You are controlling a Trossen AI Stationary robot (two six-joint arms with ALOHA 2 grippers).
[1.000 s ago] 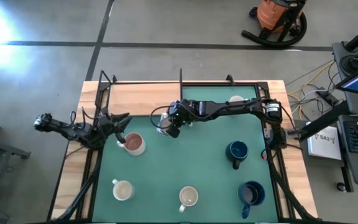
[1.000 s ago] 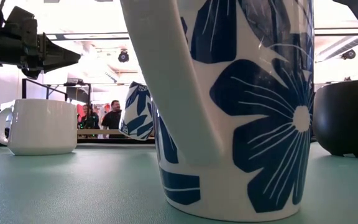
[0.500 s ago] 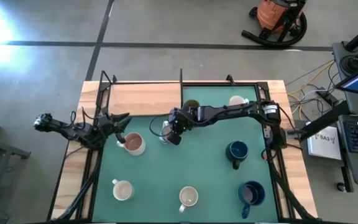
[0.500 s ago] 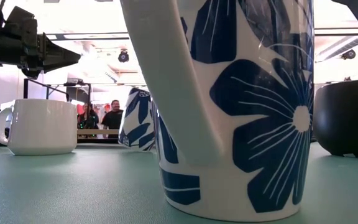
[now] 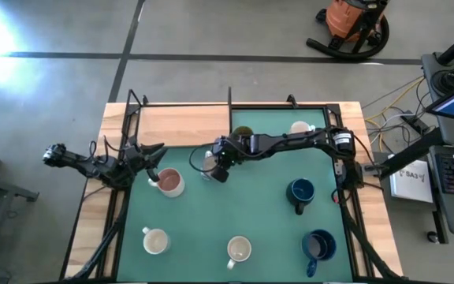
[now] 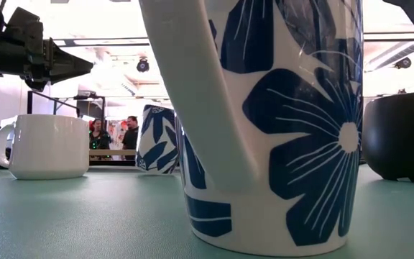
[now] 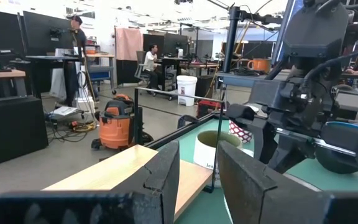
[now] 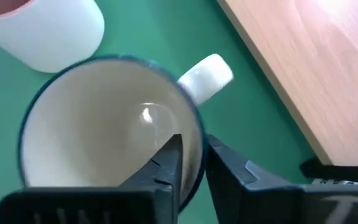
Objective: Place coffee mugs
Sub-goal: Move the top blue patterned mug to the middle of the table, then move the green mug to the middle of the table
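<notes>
Since a second ago, the blue-flowered white mug [image 6: 157,139] carried by the right arm has come down: in the low view it hung tilted above the green mat [image 5: 258,213] and now stands upright on it, behind the big flowered mug [image 6: 264,122] that fills the foreground. From above, the right gripper [image 5: 215,162] has also slid a little toward the table's middle and now sits just beside the pink-inside mug [image 5: 170,182].

The right wrist view shows this gripper's two dark fingers [image 8: 166,171] straddling the rim of the flowered mug, one finger inside the cream interior and the other outside the wall. They sit close to the wall on both sides, and the pictures do not settle whether they pinch it or have just let go. The mug's handle [image 8: 207,76] points toward the wooden strip [image 8: 303,68] at the mat's edge.

The left gripper [image 5: 150,158] waits at the left edge of the mat, above and near the pink-inside mug. Its fingers [image 7: 163,177] stand apart with nothing between them.

Elsewhere on the mat stand two cream mugs [image 5: 155,241] [image 5: 239,251] along the near edge, two dark blue mugs [image 5: 301,192] [image 5: 318,246] on the right side, and a white mug with an olive-green inside [image 5: 243,132] and a white mug [image 5: 299,127] by the far edge, partly hidden by the right arm.
</notes>
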